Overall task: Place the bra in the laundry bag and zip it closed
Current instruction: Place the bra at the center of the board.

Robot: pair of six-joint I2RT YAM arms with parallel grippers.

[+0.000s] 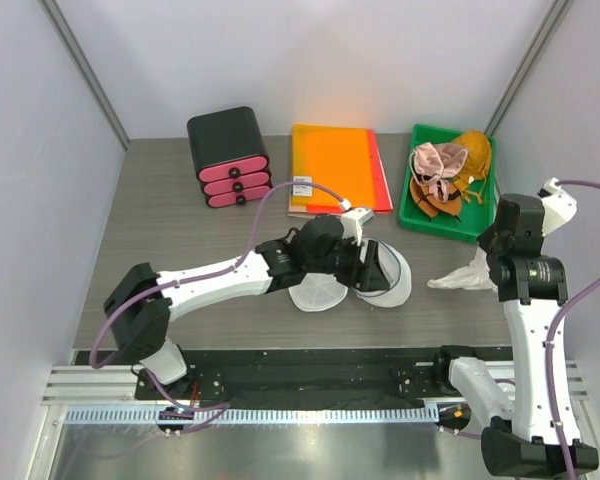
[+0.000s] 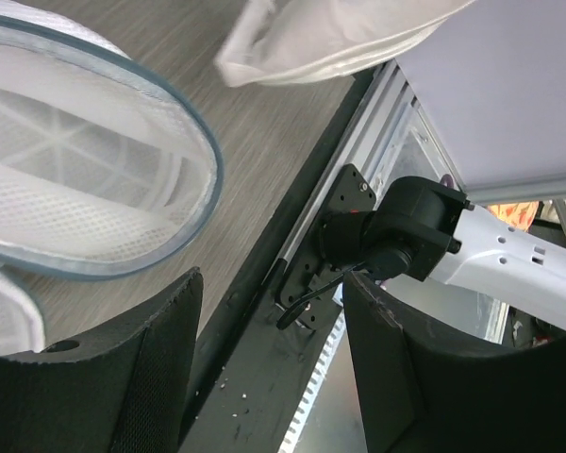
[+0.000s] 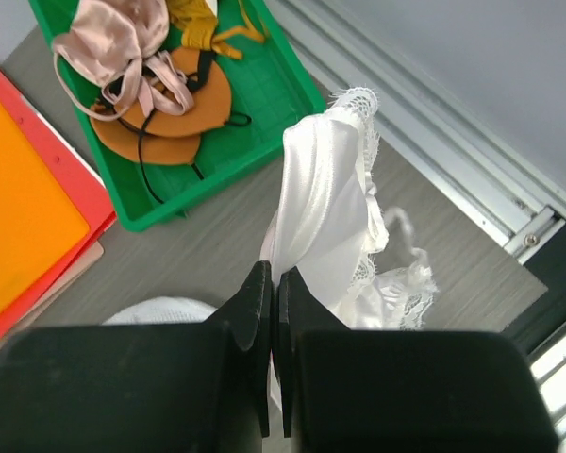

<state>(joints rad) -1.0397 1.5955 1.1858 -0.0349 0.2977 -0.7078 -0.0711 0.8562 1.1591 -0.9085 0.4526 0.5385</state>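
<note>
A: What sort of place is this?
B: A robotics lab cell. Plain grey panel walls box in a wood-grain table; past the left fingers runs an aluminium rail.
A: And the props?
B: Staged: ahead-left of the right fingers, a green tray of garments and orange folders.

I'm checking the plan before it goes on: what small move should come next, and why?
Probably the right arm should carry the bra left toward the bag. The right gripper is shut on the bra, which is well to the right of the bag, near the green tray. The bag lies open, and the left gripper stands open beside it, holding nothing.
</note>
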